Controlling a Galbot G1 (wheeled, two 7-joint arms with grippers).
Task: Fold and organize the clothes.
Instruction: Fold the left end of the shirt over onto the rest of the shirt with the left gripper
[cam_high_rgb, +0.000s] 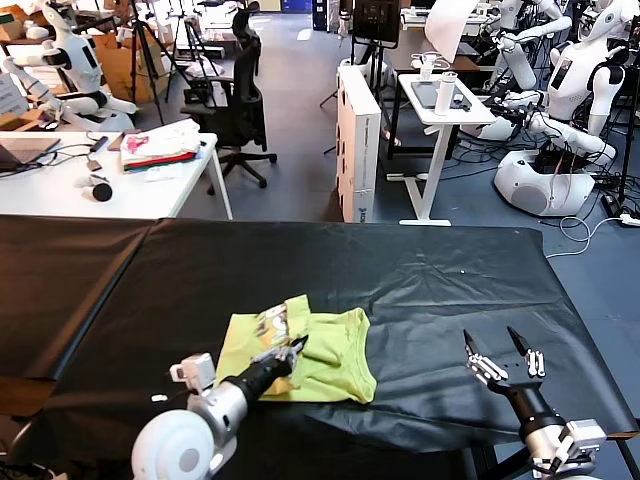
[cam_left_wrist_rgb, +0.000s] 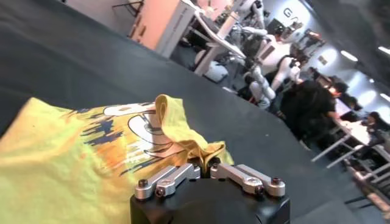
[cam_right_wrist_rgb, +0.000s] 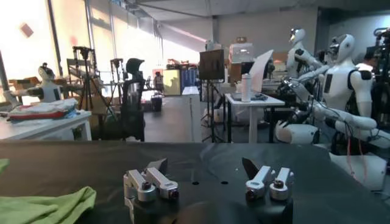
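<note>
The lime yellow-green T-shirt (cam_high_rgb: 325, 355) lies partly folded on the black table, near the front centre. A printed part (cam_high_rgb: 272, 322) is turned up at its left. My left gripper (cam_high_rgb: 296, 349) is shut on a bunched fold of the shirt, lifting it a little. In the left wrist view the pinched fold (cam_left_wrist_rgb: 189, 146) rises between the jaws above the printed cloth (cam_left_wrist_rgb: 73, 164). My right gripper (cam_high_rgb: 497, 349) is open and empty above the table, right of the shirt. In the right wrist view a corner of the shirt (cam_right_wrist_rgb: 42, 207) shows off to one side.
The black cloth-covered table (cam_high_rgb: 420, 270) extends far to the left and back. Behind it stand a white desk (cam_high_rgb: 60, 185) with a white-pink-red pile (cam_high_rgb: 160, 145), an office chair (cam_high_rgb: 240, 95), a white cabinet (cam_high_rgb: 358, 140) and other robots (cam_high_rgb: 560, 110).
</note>
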